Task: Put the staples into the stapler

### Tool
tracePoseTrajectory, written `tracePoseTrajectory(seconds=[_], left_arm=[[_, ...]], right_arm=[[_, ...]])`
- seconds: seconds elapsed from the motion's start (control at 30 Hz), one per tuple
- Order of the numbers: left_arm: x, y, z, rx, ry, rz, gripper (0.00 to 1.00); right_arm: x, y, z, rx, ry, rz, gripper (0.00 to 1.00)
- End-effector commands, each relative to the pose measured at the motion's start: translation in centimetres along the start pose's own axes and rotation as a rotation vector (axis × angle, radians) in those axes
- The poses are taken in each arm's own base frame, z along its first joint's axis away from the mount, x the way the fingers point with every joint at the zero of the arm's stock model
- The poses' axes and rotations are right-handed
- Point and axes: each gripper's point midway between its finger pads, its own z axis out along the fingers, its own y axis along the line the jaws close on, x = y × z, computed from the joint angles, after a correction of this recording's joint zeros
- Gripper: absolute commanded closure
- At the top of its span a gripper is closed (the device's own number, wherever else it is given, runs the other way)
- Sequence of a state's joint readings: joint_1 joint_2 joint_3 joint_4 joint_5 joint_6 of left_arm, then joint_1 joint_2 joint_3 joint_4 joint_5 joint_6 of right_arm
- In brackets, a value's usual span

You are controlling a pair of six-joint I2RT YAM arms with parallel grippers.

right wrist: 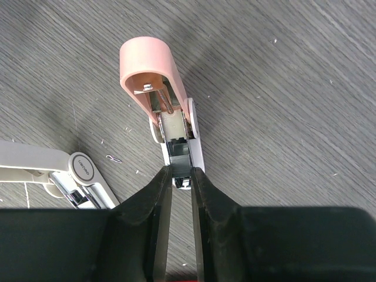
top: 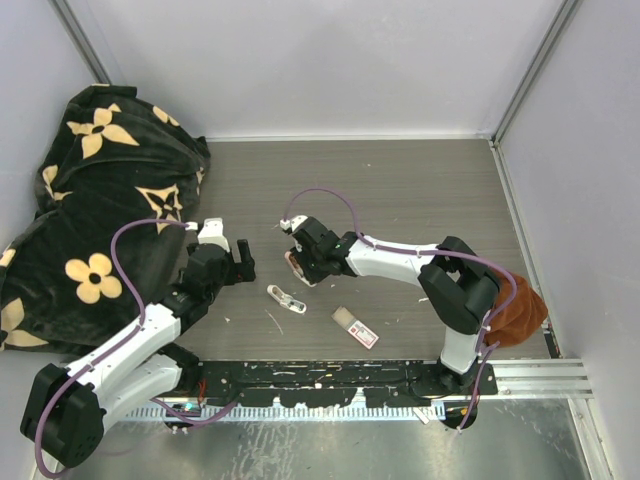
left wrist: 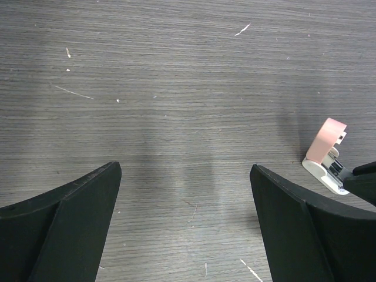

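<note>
The stapler [right wrist: 176, 126] lies on the table with its pink lid [right wrist: 150, 59] swung open, showing the white base and metal channel. My right gripper [right wrist: 179, 171] is opening around a short silvery strip of staples [right wrist: 179, 163], which sits in the near end of that channel. From above, the right gripper [top: 298, 262] is over the stapler [top: 293, 263] at mid-table. The staples box [top: 355, 327], with its red-and-white label, lies nearer the front. My left gripper [left wrist: 185, 170] hangs open over bare table, and the stapler [left wrist: 326, 155] is off to its right.
A second white stapler [top: 287, 298] lies opened just in front of the first, also seen in the right wrist view as the white stapler [right wrist: 76, 176]. A black flowered cloth [top: 90, 210] fills the back left. A brown cloth [top: 520, 315] sits by the right arm's base.
</note>
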State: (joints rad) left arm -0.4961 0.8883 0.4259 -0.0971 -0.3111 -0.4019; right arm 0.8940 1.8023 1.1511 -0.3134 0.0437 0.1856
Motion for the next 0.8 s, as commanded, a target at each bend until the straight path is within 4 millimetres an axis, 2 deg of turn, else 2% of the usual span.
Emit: tracePoseTrajectory(seconds=[0.0,0.2,0.43,0.63,0.77], left_arm=[[-1.9,-0.4,0.1,0.009,-0.068,-0.008,0.06],[-1.8,-0.4,0.1,0.009,-0.066,-0.007,0.06],[-1.9,-0.4,0.0,0.010,-0.071,-0.008,0.06],[-2.1,-0.1,-0.3,0.003,-0.090,-0.012,0.06],[-2.3,0.0,-0.5,0.006,-0.102,-0.014,0.06]], right_arm=[[-2.5,-0.1,-0.5,0.012,-0.065,-0.004,0.74],[-2.7,0.0,-0.7,0.007,-0.072,-0.003,0.67],[-3.2,0.1,-1.2,0.000,-0.088,-0.001,0.65],[-4.5,0.0,-3.0,0.006,-0.146,0.012,0.59],[-5.0,-0.1,-4.9,0.007,-0.200,0.033,0.53]])
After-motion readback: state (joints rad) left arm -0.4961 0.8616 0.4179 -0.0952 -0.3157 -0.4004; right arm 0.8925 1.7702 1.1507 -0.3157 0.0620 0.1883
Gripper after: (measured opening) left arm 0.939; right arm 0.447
